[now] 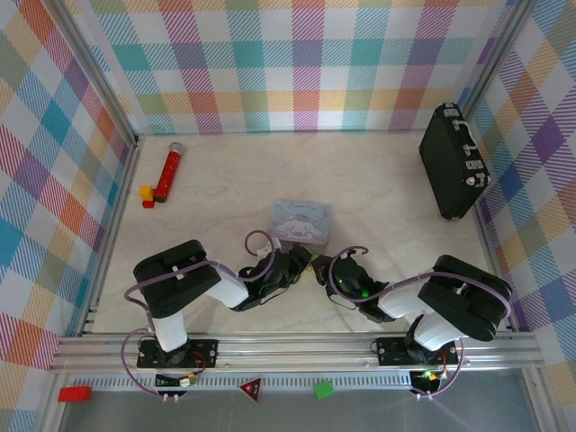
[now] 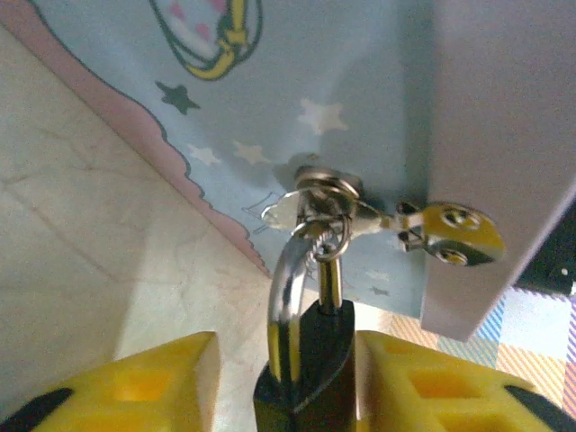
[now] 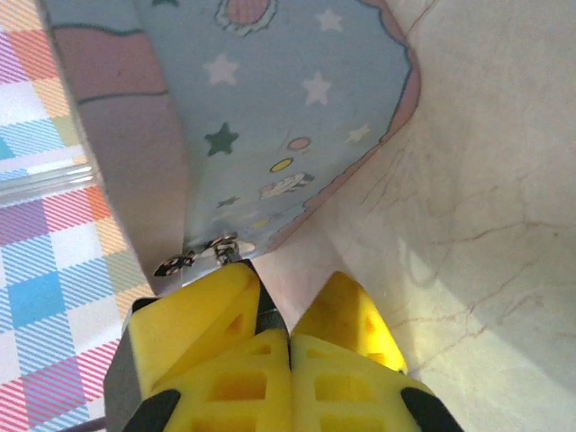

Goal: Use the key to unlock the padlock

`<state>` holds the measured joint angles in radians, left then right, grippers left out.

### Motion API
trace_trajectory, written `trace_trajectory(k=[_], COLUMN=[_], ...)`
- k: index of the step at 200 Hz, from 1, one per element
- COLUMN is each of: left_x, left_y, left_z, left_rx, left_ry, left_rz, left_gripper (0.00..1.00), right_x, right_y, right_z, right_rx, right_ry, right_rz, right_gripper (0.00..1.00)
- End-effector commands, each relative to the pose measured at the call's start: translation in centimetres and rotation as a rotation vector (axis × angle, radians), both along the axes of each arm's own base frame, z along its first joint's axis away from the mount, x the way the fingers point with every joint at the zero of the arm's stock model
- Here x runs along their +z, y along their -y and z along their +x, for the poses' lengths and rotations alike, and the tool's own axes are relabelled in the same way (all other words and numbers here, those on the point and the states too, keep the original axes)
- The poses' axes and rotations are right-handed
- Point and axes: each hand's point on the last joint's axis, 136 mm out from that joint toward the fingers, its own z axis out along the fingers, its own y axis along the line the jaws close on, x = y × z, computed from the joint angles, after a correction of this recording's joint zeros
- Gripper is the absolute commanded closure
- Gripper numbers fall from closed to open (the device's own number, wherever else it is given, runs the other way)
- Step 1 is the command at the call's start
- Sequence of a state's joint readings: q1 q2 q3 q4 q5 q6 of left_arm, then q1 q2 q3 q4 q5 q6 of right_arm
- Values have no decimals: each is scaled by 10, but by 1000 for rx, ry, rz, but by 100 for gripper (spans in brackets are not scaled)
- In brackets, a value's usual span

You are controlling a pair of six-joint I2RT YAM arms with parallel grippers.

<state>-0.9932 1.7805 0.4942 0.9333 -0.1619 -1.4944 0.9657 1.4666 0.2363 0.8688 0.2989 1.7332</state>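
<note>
Across the pale surface [image 1: 378, 198], the black briefcase [image 1: 453, 162] sits by the right wall. The pale blue tin [image 1: 301, 220] lies mid-surface, and both arms meet just at its near edge. The left claw [image 2: 288, 360] stands apart around the padlock [image 2: 306, 382], with a gap showing on one side, and the shackle points up toward the tin. The right claw [image 3: 288, 306] is pressed together. The shackle passes through the metal latch, which lies against the tin.
</note>
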Motion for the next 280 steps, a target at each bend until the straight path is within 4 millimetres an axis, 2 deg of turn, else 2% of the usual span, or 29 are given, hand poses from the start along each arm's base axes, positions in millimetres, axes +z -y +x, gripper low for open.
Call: trace_trajectory(k=[1, 20, 55, 99, 125, 131, 151, 163, 222, 280], left_x=[37, 37, 50, 29, 26, 30, 46, 47, 42, 18], left_y=[15, 2, -4, -36, -62, -67, -77, -80, -52, -38], left_z=[-18, -14, -2, -4, -11, -11, -6, -3, 9, 24], left_rx=[-132, -109, -99, -50, -65, -75, -129, -169, -459, -469], left_ry=[41, 45, 94, 29, 5, 17, 110, 162, 346, 324], left_rz=[-101, -54, -58, 39, 268, 330, 500, 575, 758, 788], left_gripper=[50, 41, 35, 35, 36, 35, 37, 37, 39, 44], right_x=[-3, -5, -2, -16, -16, -19, -13, -8, 21, 19], right_y=[-4, 1, -7, 6, 16, 20, 25, 27, 27, 27], right_z=[-14, -15, -16, -16, -15, -17, -16, -15, -12, -16], right_rx=[88, 87, 109, 68, 57, 58, 65, 69, 126, 147], right_ry=[-18, -24, -54, -75, -54, -60, -32, -13, 107, 135], right_rz=[-30, -59, -44, -86, -125, -153, -189, -206, -251, -228], right_gripper=[100, 100, 100, 100, 100, 100, 100, 100, 100, 100])
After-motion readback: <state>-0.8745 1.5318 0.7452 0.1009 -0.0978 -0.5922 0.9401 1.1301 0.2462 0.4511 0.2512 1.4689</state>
